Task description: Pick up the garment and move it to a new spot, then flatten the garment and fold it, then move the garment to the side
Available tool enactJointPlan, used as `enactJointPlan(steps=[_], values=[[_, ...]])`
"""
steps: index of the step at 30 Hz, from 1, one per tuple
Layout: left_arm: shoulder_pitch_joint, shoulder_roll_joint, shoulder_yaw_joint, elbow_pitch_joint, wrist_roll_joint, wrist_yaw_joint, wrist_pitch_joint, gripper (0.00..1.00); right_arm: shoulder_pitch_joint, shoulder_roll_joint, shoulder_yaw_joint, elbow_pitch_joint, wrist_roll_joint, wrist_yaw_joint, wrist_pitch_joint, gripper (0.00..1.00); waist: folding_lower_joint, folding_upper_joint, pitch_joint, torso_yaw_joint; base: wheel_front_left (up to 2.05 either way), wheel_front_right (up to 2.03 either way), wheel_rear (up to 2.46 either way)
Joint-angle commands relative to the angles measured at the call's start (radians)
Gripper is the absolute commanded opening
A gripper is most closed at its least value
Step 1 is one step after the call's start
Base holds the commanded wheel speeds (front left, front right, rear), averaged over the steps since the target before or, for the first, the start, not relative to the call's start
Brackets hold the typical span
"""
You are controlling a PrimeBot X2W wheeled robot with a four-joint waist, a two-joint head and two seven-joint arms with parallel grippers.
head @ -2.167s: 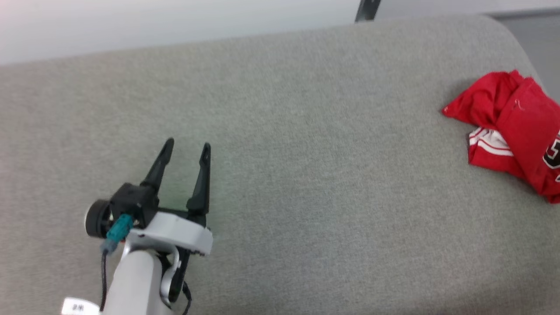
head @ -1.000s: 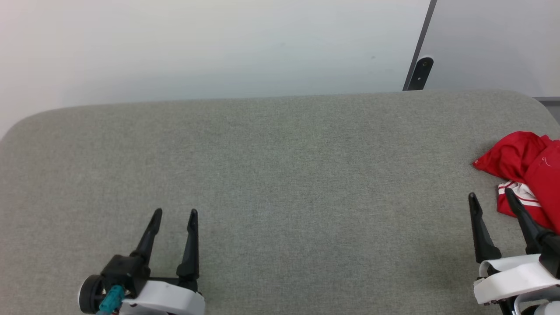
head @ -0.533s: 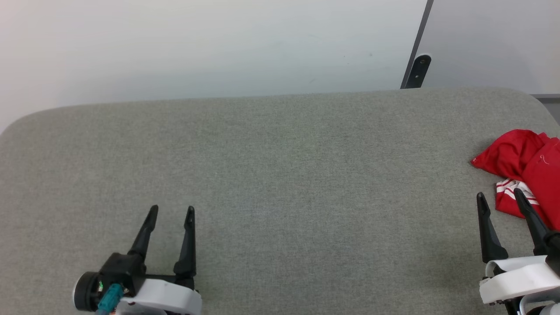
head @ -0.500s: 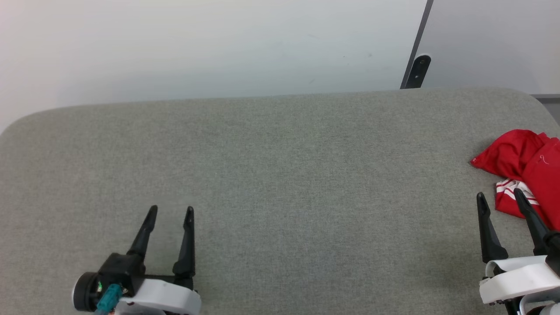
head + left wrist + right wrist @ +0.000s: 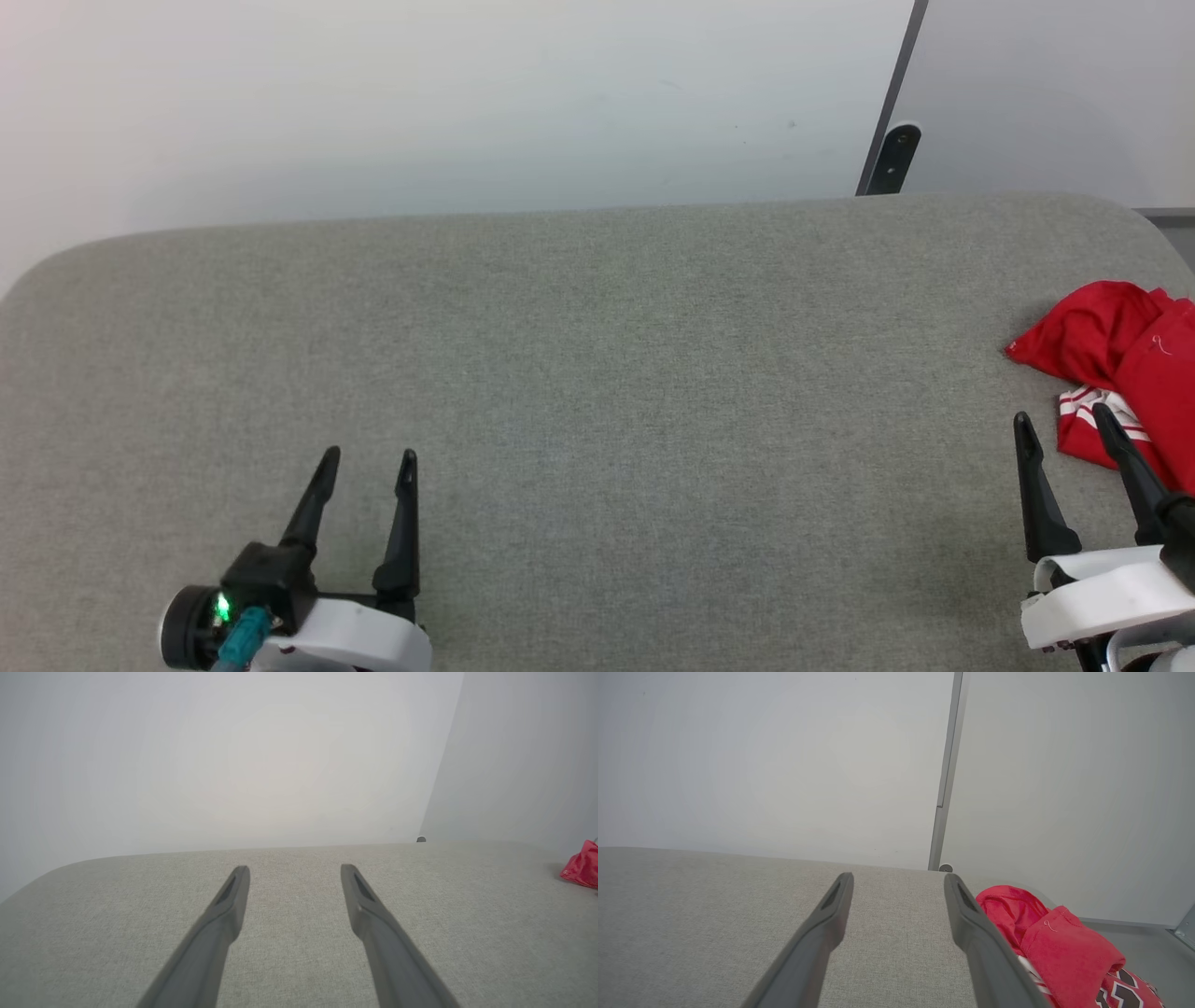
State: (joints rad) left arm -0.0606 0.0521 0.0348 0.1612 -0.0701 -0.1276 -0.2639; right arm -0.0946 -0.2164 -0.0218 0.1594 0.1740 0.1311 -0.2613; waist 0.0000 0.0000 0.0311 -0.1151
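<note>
Nothing has shifted in the last half second: left claw (image 5: 370, 455) and right claw (image 5: 1062, 414) stay spread, empty. Crumpled red shirt (image 5: 1106, 341) lies on woven grey pad (image 5: 653, 373).

Head camera looks down on the grey table (image 5: 597, 373); wrist cameras skim low across it, all sharing the garment (image 5: 1111, 336)

The grey fabric surface (image 5: 597, 373) offers wide open passage; the garment (image 5: 1111, 336) heaps at its right edge.
</note>
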Motion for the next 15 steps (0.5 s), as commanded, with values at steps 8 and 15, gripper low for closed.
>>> enactJointPlan(steps=[8,15], values=[[0.013,0.001,-0.012,0.007,-0.083,-0.004,0.001,1.00,-0.004,-0.008,0.002,0.010,-0.001,-0.001,-0.004,1.00,0.0000,0.0000,-0.003,0.002,0.00,0.00,0.00],[0.016,0.001,-0.013,0.006,-0.125,-0.003,0.001,1.00,0.002,-0.002,0.001,0.013,-0.009,-0.001,-0.004,1.00,0.0000,0.0000,-0.004,0.005,0.00,0.00,0.00]])
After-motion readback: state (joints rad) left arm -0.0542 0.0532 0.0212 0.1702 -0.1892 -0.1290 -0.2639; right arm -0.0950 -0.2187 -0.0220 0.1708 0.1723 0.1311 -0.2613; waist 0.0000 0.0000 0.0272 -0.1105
